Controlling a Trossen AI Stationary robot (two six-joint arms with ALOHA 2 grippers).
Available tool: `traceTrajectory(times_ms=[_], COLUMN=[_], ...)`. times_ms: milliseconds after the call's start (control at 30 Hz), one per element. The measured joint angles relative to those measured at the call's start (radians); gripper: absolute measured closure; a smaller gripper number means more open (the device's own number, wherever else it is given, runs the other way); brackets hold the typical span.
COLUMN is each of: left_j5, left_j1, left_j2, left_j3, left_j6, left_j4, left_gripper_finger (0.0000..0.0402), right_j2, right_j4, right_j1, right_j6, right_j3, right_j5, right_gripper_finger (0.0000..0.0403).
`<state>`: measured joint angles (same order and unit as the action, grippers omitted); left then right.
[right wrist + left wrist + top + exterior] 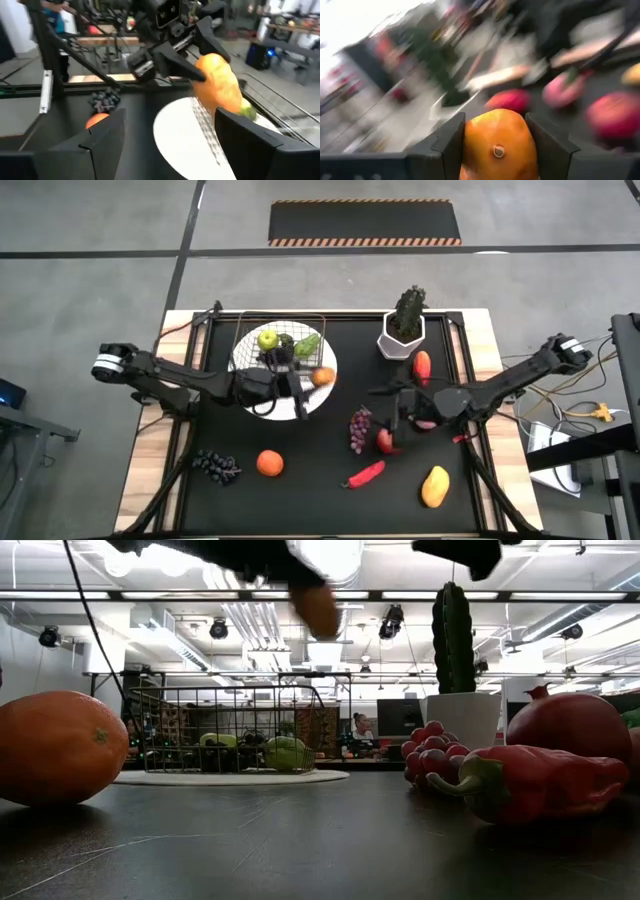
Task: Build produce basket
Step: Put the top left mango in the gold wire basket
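Over the round white plate's (262,408) right edge, left gripper (318,377) is clamping a small orange fruit (323,376); wire mesh basket (280,340) is lying just beyond. Right gripper (392,418), jaws wide and empty, is waiting well apart.

Blur and cut-offs across the four views

The left wrist view is smearing everything behind the orange fruit (499,145), whose lower part is running off the edge. In the low view, both arms are getting cropped at the top and the orange (58,747) at the side.
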<state>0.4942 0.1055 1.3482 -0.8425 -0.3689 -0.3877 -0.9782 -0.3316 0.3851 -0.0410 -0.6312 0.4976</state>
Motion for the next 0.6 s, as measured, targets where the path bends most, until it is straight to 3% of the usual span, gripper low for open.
traceTrajectory(times_ms=[67,167,300,433,600], left_j5=[0.114,0.143,0.042,-0.130,-0.149], left_j1=[-0.040,-0.139,-0.279,-0.356,-0.380], left_j2=[-0.025,-0.050,-0.034,0.025,0.086], left_j3=[-0.010,-0.019,-0.019,-0.020,-0.036], left_j6=[0.037,0.158,0.319,0.340,0.340], left_j4=[0.118,0.281,0.382,0.362,0.351], left_gripper_finger=[0.0233,0.0231,0.0231,0.0230,0.0229], right_j2=[0.047,0.079,0.073,0.038,-0.007], right_j4=[0.083,0.165,0.193,0.200,0.200], right_j1=[-0.001,-0.001,0.000,0.000,0.000], right_j6=[-0.033,-0.072,-0.077,-0.079,-0.096], right_j3=[0.000,0.000,0.001,0.004,0.005], right_j5=[0.006,0.006,0.006,0.005,0.026], right_gripper_finger=[0.0119,0.0126,0.0139,0.0151,0.0162])
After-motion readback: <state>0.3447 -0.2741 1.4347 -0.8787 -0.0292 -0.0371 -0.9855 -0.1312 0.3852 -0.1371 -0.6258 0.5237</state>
